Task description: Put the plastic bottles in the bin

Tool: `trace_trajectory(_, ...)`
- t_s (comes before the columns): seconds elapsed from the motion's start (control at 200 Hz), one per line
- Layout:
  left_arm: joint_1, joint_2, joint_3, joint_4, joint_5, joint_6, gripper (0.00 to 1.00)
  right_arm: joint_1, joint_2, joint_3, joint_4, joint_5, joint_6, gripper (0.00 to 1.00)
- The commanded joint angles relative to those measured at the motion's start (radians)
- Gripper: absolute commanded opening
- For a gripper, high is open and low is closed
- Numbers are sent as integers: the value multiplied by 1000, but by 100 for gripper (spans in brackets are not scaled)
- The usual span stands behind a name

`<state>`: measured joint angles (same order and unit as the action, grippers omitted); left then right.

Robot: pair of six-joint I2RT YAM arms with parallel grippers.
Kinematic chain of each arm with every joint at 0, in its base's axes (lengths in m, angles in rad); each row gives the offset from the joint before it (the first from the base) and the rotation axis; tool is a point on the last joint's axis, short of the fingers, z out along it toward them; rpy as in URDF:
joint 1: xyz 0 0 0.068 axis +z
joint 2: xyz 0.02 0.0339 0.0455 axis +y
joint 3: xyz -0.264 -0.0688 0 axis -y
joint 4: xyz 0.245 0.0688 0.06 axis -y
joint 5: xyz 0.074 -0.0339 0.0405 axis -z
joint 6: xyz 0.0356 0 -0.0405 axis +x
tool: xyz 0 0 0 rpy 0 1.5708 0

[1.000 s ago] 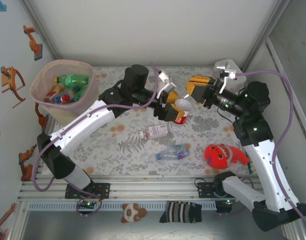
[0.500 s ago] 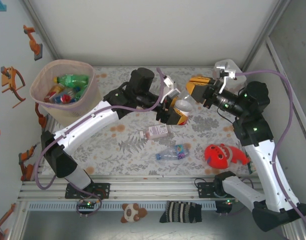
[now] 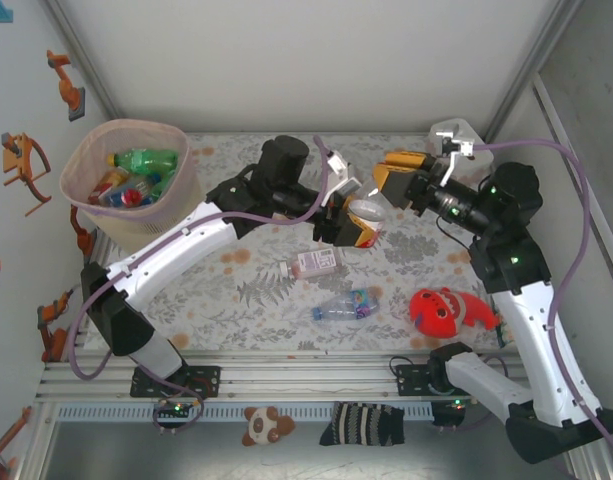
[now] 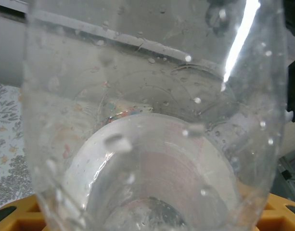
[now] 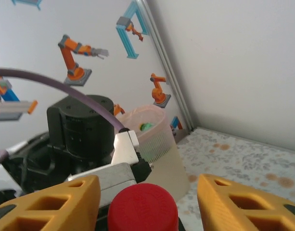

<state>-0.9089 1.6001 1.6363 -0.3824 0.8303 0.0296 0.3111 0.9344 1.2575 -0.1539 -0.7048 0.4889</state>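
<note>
I am seeing my left arm stretching forward and to the right over the table, with the elbow bent. The left gripper is clamping the clear bottle between its fingers. My right arm is bending at the elbow and pointing leftward. The right gripper is holding its fingers apart, and the red cap is sitting between them unpinched. The bin is standing well apart from both pairs of fingers, far to their left.

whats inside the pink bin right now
The bin holds a pile of bottles: a green bottle lies on top, with red-labelled and blue-capped ones beneath it. Whatever lies deeper is covered by that pile and the bin's wall, so no count is possible.
</note>
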Motion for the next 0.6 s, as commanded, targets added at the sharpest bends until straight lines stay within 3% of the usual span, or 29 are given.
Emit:
trace_trajectory(0.0,14,-62,4,-11,-44,23,48,6,-25,53,-63,58,-37,65)
trace_trajectory(0.075,31,-84,-6,-15,-83,12,48,6,-31,71,-103,89,-58,74)
trace_trajectory(0.095,36,-90,-10,-13,-94,5,48,6,-32,75,-112,98,-64,85)
trace_trajectory(0.115,42,-97,-13,-13,-105,-1,48,6,-32,78,-120,105,-69,87)
trace_trajectory(0.295,119,-157,-32,-35,-236,-91,45,6,-33,97,-155,126,-94,90)
trace_trajectory(0.451,188,-221,-41,-103,-426,-185,46,7,-32,94,-161,144,-101,90)
trace_trajectory(0.596,306,-285,-53,-190,-559,-318,44,6,-28,87,-164,165,-104,90)
